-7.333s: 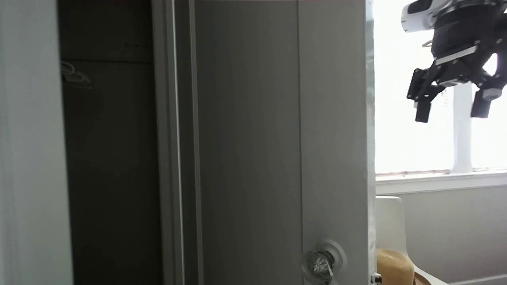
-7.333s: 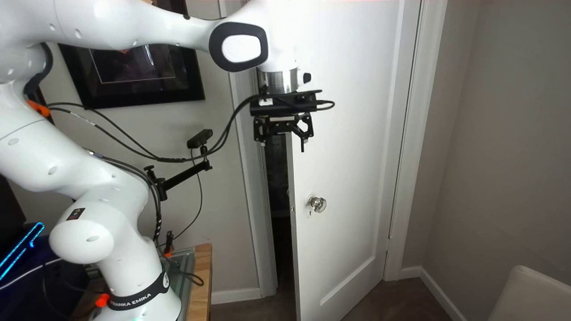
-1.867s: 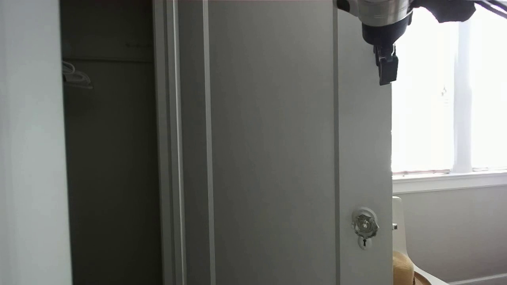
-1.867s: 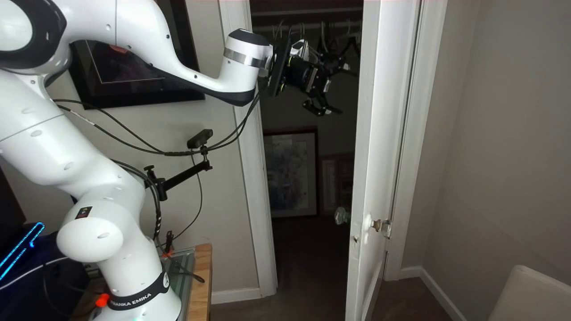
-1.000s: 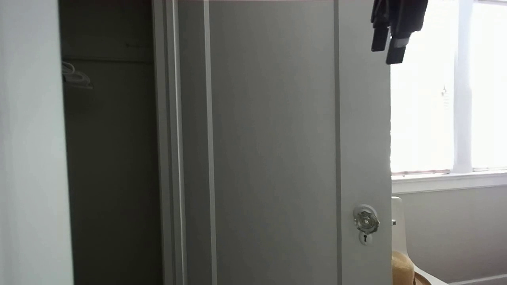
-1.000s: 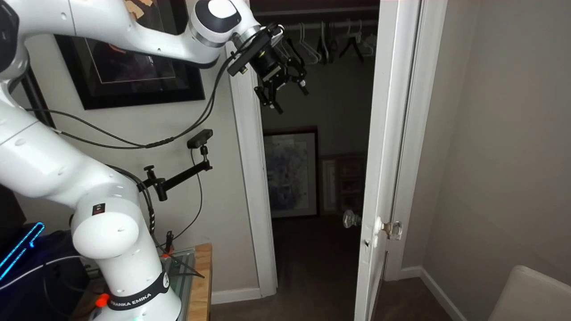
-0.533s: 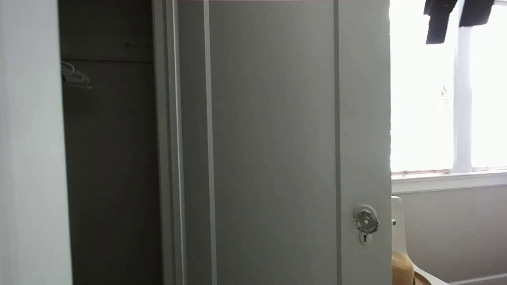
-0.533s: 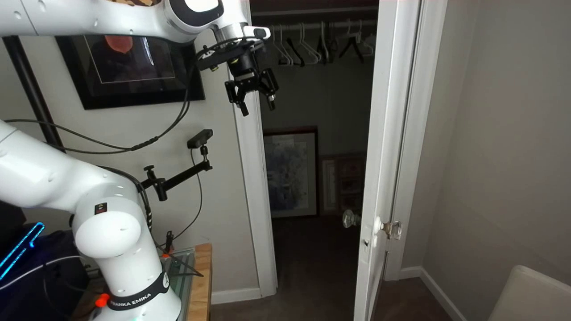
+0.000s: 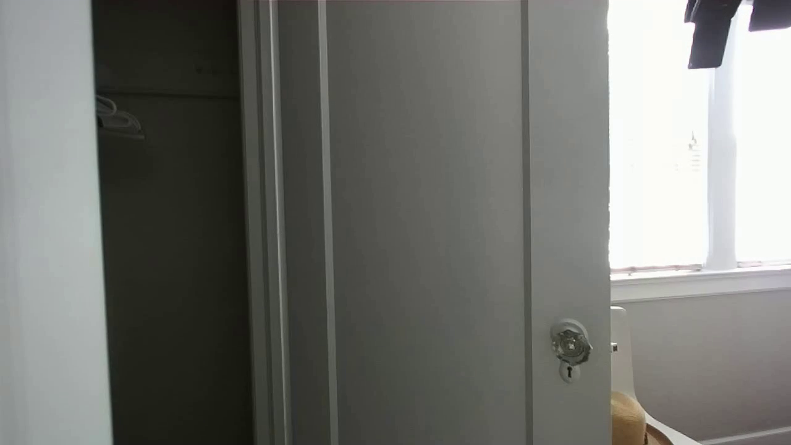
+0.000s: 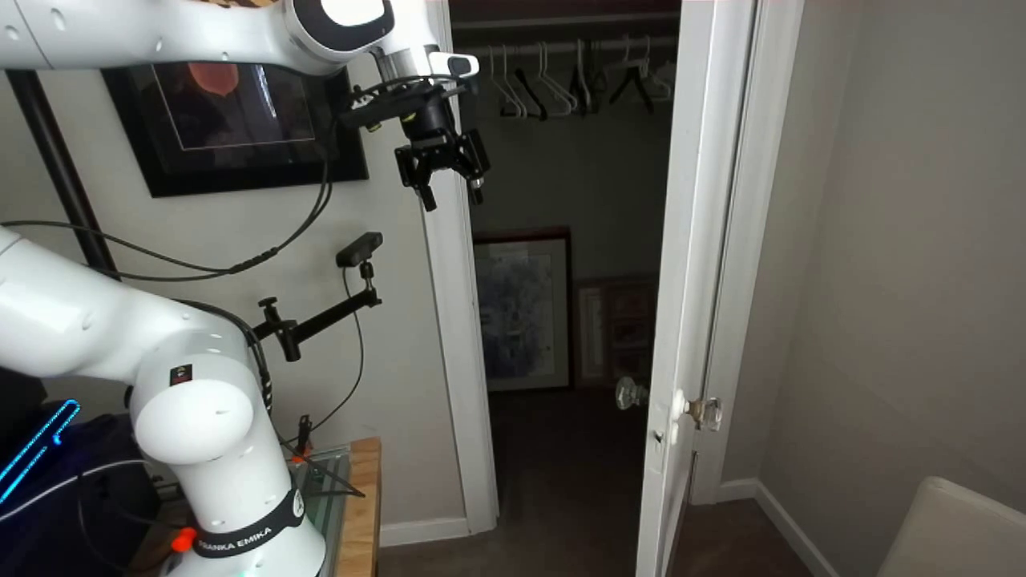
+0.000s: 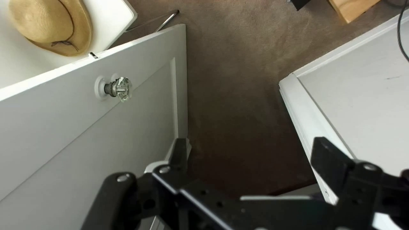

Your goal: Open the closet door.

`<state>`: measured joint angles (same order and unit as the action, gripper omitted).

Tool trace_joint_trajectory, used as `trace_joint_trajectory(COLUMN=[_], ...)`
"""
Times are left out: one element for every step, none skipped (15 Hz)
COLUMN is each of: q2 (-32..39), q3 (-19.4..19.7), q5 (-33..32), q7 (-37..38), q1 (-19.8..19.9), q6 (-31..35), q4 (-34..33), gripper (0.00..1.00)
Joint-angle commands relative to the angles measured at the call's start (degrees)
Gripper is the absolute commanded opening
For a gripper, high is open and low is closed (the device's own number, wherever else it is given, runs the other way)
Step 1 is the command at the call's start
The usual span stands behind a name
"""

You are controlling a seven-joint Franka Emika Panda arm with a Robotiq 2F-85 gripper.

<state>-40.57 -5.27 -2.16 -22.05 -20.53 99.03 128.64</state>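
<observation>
We list one closet door (image 11: pixel 102 134), wide open at nine o'clock in the wrist view; one gripper (image 11: pixel 249 147), jaws spread, holding nothing; task, we judge, done, save perhaps a wider swing.

White closet doorway frame (image 10: pixel 460 320), upright. Left of frame in exterior view: grey wall (image 10: pixel 405 361), black-framed picture (image 10: pixel 232 120) hung on it. Right of frame: grey side wall (image 10: pixel 914 256), white baseboard (image 10: pixel 789 529) along its foot. Inside frame: dim closet interior (image 10: pixel 601 176), row of white and black hangers (image 10: pixel 583 76) high up, framed print (image 10: pixel 521 312) standing low. Brown carpet (image 11: pixel 233 64) at foot of frame, darker inside it. Well right of frame in both exterior views: white chair (image 10: pixel 958 537). Also well right of frame: window (image 9: pixel 667 142), glaring white, pale sill (image 9: pixel 698 285) beneath.
</observation>
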Motion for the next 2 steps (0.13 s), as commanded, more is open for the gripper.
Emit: trace_joint_trajectory(q2=[0.0,0.0], q3=[-0.6,-0.6], q5=[0.5,0.5], q7=[-0.4,-0.4], q1=[0.9,0.9], q6=[-0.1,-0.1], q4=[-0.2,-0.2], gripper=[1.00,1.00])
